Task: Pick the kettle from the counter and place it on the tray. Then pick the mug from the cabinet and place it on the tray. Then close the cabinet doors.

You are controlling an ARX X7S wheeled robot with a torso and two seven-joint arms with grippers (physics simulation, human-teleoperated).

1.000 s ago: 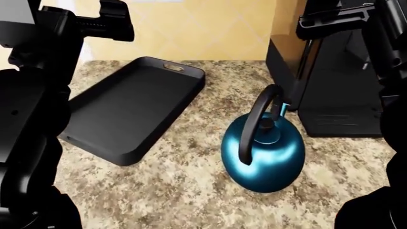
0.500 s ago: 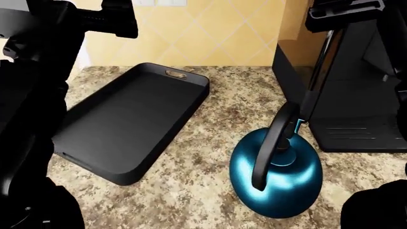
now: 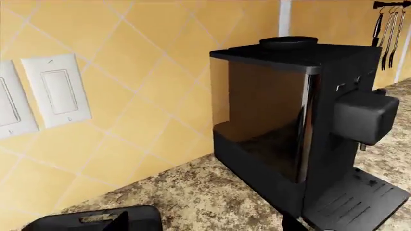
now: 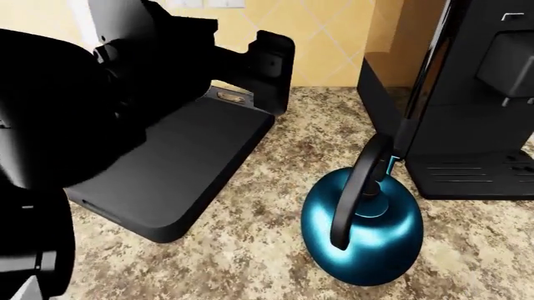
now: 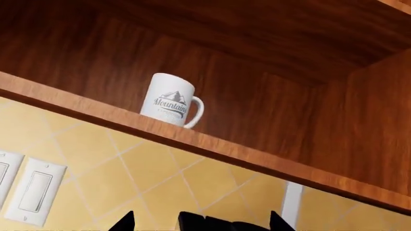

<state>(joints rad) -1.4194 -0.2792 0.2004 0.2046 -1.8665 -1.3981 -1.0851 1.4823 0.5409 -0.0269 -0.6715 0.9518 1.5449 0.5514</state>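
Gripping nothing with the left gripper: seen in its wrist view only as two dark fingertips at the frame edge, set wide apart with bare granite counter between them. Looms large and black over the left of the head view, hanging above the tray and hiding part of its far end.

Holds nothing in the right gripper either; shows just dark tips along the wrist picture's edge, spread as far as can be told. Faces up at the white mug, standing upright on the wooden cabinet shelf near its front edge, mountain logo toward the camera, loop handle out to one side.

Finds the teal kettle upright on the counter, untouched by either arm, apart from the tray's long side and just in front of the black coffee machine, arched black handle rising near the machine's corner. Notes white wall switches on the yellow tiled wall.
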